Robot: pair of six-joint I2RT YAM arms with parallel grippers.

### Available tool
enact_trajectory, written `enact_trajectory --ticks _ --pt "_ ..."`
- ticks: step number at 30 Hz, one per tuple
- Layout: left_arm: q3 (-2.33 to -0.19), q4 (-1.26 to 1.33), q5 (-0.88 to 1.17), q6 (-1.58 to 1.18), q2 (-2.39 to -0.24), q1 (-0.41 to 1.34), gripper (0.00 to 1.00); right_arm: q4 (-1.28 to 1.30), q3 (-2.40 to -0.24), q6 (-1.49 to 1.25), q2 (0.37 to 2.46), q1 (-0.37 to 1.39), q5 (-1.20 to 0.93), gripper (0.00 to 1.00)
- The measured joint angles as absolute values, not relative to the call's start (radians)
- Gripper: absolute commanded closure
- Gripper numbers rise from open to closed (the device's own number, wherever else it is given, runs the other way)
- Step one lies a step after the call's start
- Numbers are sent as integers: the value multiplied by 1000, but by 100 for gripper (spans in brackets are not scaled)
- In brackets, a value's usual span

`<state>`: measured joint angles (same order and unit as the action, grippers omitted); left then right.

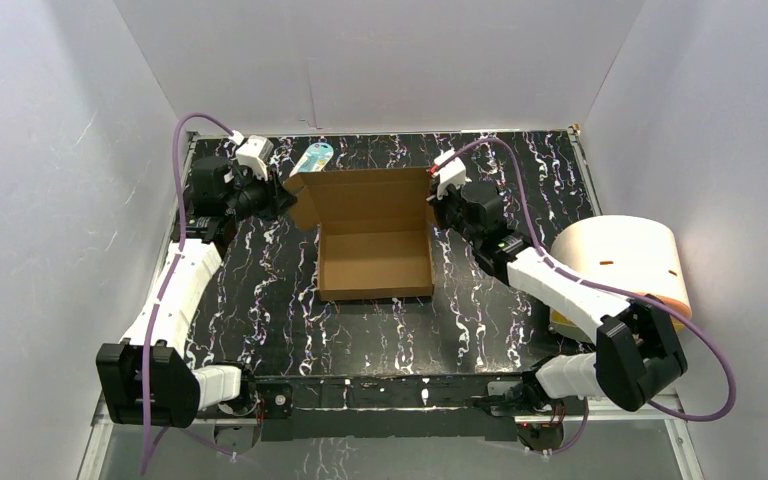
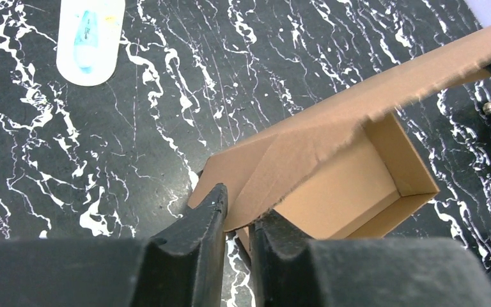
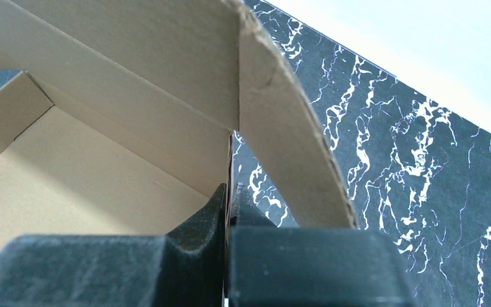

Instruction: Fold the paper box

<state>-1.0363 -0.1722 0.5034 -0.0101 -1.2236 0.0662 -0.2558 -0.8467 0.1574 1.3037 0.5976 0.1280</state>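
The paper box point(image 1: 375, 240) is a brown cardboard tray in the middle of the black marbled table, its lid panel standing up at the back with a flap at each end. My left gripper point(image 1: 285, 198) is at the lid's left flap. In the left wrist view that flap point(image 2: 281, 166) runs down between the two fingers, and the gripper point(image 2: 243, 214) is closing on its corner. My right gripper point(image 1: 434, 205) is at the rear right corner. In the right wrist view the gripper point(image 3: 230, 190) is pinched shut on the cardboard edge where side wall point(image 3: 134, 128) and flap point(image 3: 288, 141) meet.
A small white-and-blue oval item point(image 1: 312, 157) lies behind the box's left rear corner, seen too in the left wrist view point(image 2: 91, 39). A big cream cylinder with an orange base point(image 1: 620, 262) stands at the right edge, by the right arm. White walls enclose the table.
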Motion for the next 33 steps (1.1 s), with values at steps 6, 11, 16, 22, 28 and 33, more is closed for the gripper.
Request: enact_trajectory --ticks 6,11,16,22,28,33 --pt "-1009 -98 471 -152 -1220 80 91 -256 -880 95 1338 599 175 100" --pt "-993 -43 356 -270 -1219 152 92 -253 -921 10 1386 612 279 100" --pt "-993 5 170 -365 -1224 259 91 -252 -968 -76 1451 643 442 98" --pt "-994 59 -30 -479 -1270 340 89 -252 -1018 -175 1520 673 627 95" --pt "-1023 104 -169 -591 -1344 389 88 -222 -1103 -260 1606 690 744 93" --pt "-1052 123 -227 -651 -1393 408 87 -211 -1130 -300 1637 693 794 93"
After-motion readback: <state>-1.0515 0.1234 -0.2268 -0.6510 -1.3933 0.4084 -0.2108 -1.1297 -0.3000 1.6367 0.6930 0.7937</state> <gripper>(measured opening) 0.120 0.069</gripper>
